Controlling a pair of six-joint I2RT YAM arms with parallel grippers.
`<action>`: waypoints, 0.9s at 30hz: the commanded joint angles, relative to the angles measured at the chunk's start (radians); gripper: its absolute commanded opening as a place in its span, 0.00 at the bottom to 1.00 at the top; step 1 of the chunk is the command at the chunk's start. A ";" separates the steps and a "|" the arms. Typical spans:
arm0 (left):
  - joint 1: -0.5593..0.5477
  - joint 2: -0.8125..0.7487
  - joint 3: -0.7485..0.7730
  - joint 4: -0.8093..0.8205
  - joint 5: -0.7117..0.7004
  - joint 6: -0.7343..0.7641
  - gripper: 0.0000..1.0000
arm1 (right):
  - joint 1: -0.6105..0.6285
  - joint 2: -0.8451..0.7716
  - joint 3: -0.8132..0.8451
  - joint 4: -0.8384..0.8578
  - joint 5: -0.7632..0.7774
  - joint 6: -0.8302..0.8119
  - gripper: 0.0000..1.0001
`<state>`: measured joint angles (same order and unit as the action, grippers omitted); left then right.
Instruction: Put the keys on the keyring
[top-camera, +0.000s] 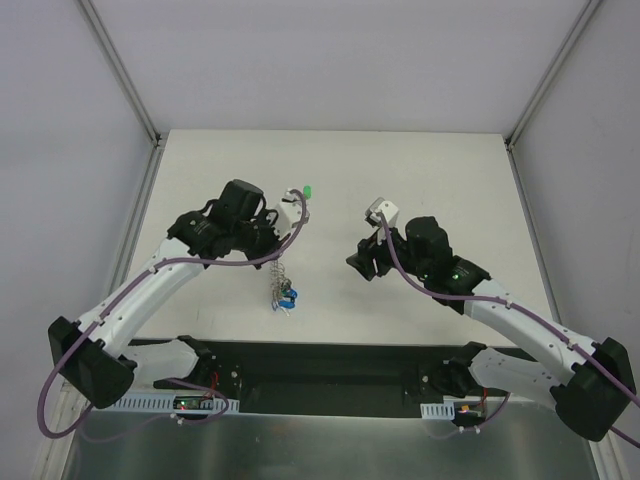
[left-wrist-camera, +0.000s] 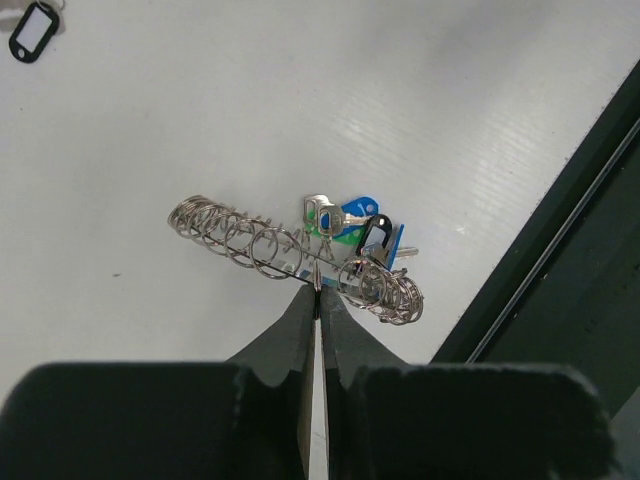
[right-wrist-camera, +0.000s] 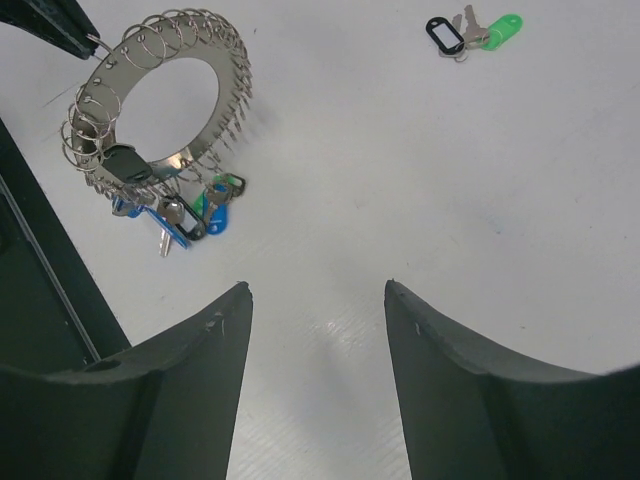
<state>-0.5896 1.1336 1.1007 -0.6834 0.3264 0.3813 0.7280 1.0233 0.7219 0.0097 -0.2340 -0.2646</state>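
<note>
Left tool (left-wrist-camera: 317, 291) is pressed together on the ring's (right-wrist-camera: 222, 100) rim, holding it on edge near the bench's (top-camera: 450, 170) front. The hung keys (right-wrist-camera: 185, 212) seem to touch the bench. Right tool (right-wrist-camera: 315, 300) is spread, well apart. The loose keys (right-wrist-camera: 472, 30) lie farther back.

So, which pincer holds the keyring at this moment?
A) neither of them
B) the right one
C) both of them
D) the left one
D: the left pincer is shut on the rim of the keyring, while the right pincer stands open and apart from the ring.
</note>
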 joint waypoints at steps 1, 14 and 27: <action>-0.016 0.109 0.125 -0.143 -0.070 0.007 0.00 | -0.004 -0.031 -0.004 -0.004 0.039 0.022 0.59; -0.187 0.661 0.425 -0.160 -0.052 -0.061 0.00 | -0.010 -0.144 -0.091 -0.059 0.266 0.083 0.59; -0.276 0.939 0.576 -0.065 -0.029 -0.085 0.00 | -0.012 -0.344 -0.208 -0.194 0.473 0.169 0.59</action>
<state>-0.8524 2.0514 1.6196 -0.7795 0.2817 0.3248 0.7181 0.7181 0.5209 -0.1402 0.1650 -0.1341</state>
